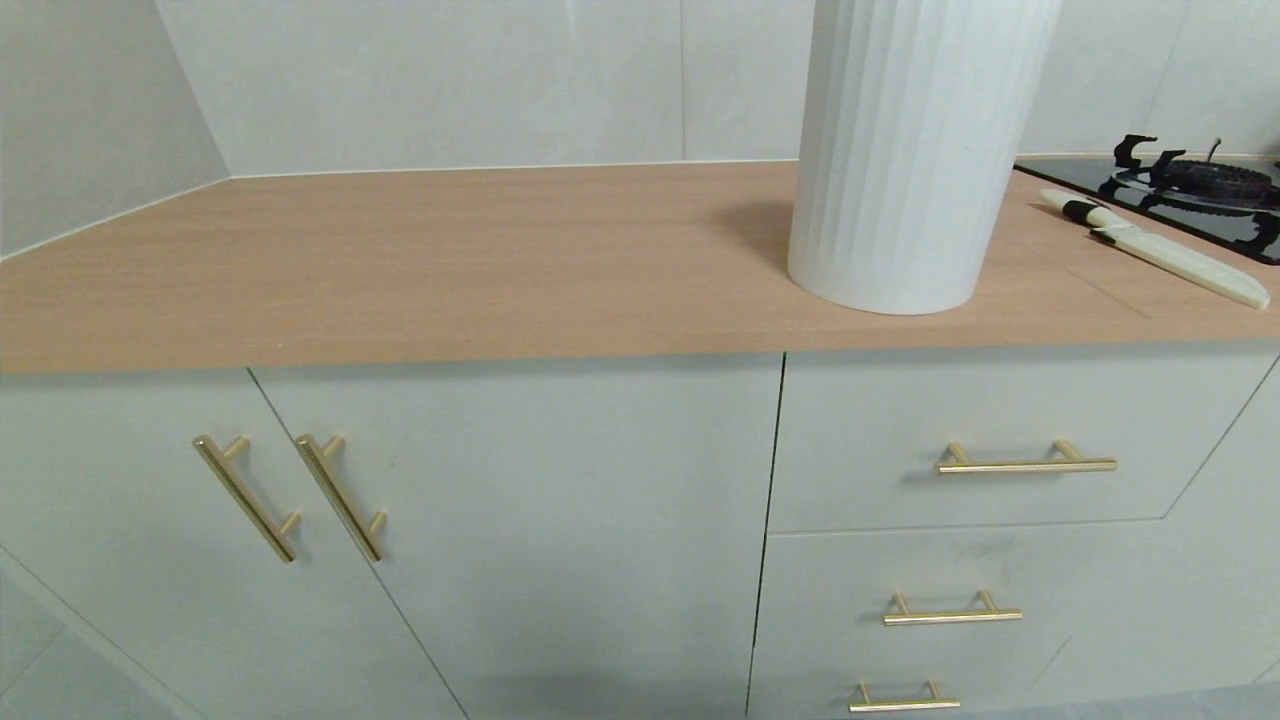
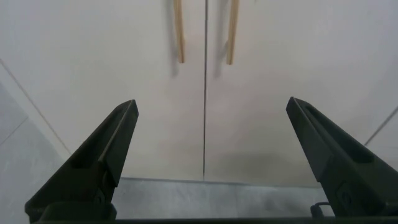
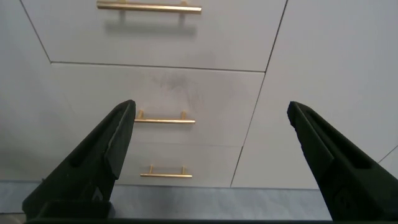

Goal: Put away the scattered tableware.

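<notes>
Gold-handled cabinet doors [image 2: 93, 74] face your left gripper [image 2: 211, 104]: fingers spread wide, holding nothing. On the wooden counter [image 1: 400, 260], a white ribbed holder [image 1: 910, 150] stands right of centre. The knife [image 1: 1160, 250] lies flat just right of it, beside the stove [image 1: 1190, 185]. Your right gripper [image 3: 210, 106] faces the drawers [image 3: 186, 37], fingers wide apart, empty.

- 1 white ribbed container [image 1: 915, 150], upper right of the frame
- 1 knife [image 1: 1160, 248], right edge
- 1 stove burner [image 1: 1195, 180], upper right corner
- 1 wooden countertop [image 1: 450, 260], across the middle
- 2 cabinet doors [image 1: 560, 500], lower left
- 3 drawers [image 1: 880, 400], lower right, stacked
- 5 gold handles: 2 door handles [image 1: 245, 497], 3 drawer handles [image 1: 1026, 463]
- 2 grippers: left gripper [image 2: 211, 104], right gripper [image 3: 210, 106]
</notes>
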Robot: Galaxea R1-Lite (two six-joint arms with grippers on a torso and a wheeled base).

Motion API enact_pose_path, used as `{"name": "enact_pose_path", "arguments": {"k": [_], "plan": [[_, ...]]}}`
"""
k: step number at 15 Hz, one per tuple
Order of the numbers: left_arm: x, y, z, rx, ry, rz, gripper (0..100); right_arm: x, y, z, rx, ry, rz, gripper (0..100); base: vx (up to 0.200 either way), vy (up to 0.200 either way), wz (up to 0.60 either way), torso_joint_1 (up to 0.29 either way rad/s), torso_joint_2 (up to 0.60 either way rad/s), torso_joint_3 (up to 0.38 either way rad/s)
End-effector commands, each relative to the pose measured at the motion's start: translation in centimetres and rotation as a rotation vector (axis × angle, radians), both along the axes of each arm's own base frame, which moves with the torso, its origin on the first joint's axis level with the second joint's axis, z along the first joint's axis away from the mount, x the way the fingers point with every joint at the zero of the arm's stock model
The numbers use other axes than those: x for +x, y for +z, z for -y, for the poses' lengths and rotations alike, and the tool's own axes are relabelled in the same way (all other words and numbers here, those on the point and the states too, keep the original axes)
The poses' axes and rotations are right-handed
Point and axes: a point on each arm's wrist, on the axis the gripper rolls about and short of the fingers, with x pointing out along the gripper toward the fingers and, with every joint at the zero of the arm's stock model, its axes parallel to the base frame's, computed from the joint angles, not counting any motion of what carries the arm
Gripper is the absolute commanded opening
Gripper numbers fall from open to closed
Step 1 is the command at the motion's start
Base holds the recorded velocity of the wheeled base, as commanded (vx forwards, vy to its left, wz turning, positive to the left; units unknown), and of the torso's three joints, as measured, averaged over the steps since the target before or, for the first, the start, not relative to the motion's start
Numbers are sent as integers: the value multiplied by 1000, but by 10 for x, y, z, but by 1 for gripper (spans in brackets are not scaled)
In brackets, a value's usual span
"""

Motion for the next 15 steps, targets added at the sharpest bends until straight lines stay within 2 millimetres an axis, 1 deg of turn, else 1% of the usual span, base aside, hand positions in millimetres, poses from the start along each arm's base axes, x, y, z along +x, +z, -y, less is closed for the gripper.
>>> {"name": "enact_pose_path", "arguments": {"k": [1,2,11,15], "plan": [[0,0,0,-1,0,1,100,0,0,0,0,0,-1,100,0,0,0,0,0,0],[0,0,0,-1,0,1,100,0,0,0,0,0,-1,100,0,0,0,0,0,0],[0,0,0,-1,0,1,100,0,0,0,-2,0,-1,100,0,-200,0,2,3,2],[0,0,0,-1,0,1,100,0,0,0,-2,2,-1,100,0,0,0,0,0,0]]}}
